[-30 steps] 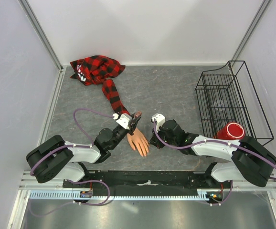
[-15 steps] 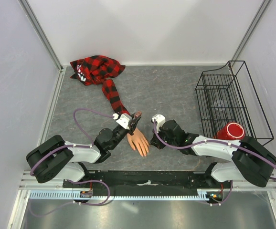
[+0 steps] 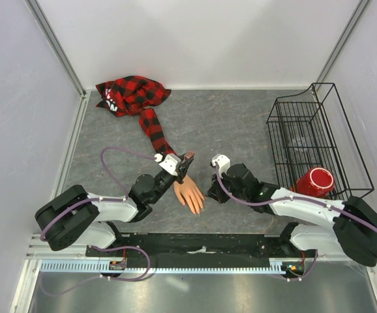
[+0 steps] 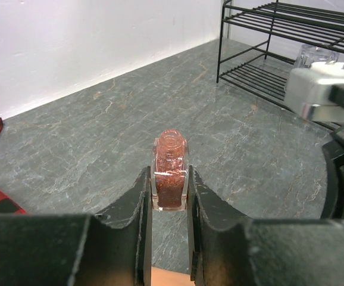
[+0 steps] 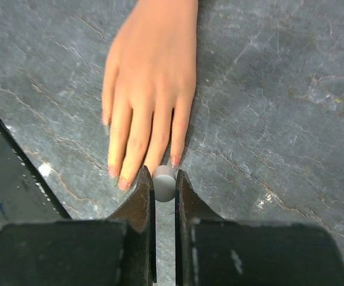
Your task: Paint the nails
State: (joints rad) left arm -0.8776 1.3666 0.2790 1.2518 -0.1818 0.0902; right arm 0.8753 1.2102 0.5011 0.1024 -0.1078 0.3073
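Nails (image 5: 175, 161) of the peach mannequin hand (image 3: 190, 193) lie mid-table, just ahead of the right gripper (image 5: 162, 186), which is clenched on a grey round cap (image 5: 163, 180). Left gripper (image 4: 169, 189) grasps an uncapped reddish glitter bottle (image 4: 170, 161) near the wrist. Bare grey table (image 3: 241, 124) reaches the black wire rack (image 3: 309, 130).

The mannequin hand (image 3: 190, 193) lies between the left pincer (image 4: 169, 179) and right pincer (image 5: 164, 179), the rack (image 3: 286, 140) farther right.
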